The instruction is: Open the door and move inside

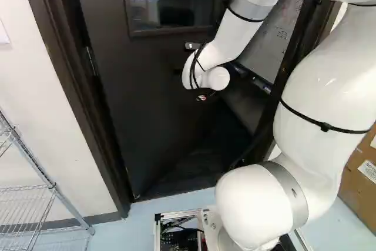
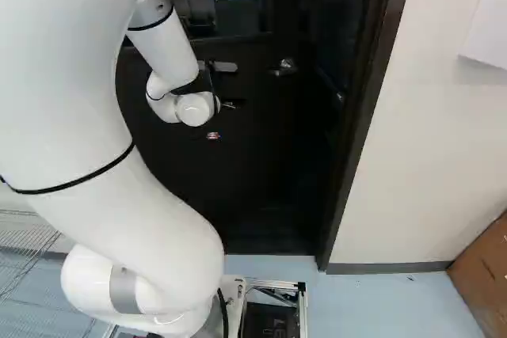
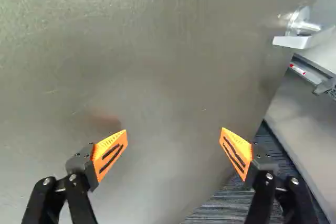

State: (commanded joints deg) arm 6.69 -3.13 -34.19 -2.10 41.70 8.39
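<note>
Rounded white arm [image 1: 317, 86] bore grey collars [image 1: 289, 187], black ties [image 1: 324, 126], cables [image 1: 192, 70] and black fingers [image 3: 79, 203] with black-striped orange pads [image 3: 109, 150].

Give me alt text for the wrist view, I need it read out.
A door standing ajar fills most of the view, ahead of the empty, open gripper. Its silver lever handle is ahead and off to one side, near the door's edge; past that edge show a tray holding a red-tipped marker, and dark ribbed floor.

Smooth white jointed arm [image 1: 329, 80] bends twd dark windowed door [image 1: 147, 116], rounded white wrist [image 1: 202, 72] in front. Blk 2-finger gripper [image 2: 213, 135] faces door, ridged orange pads [image 3: 110, 155] well apart.
</note>
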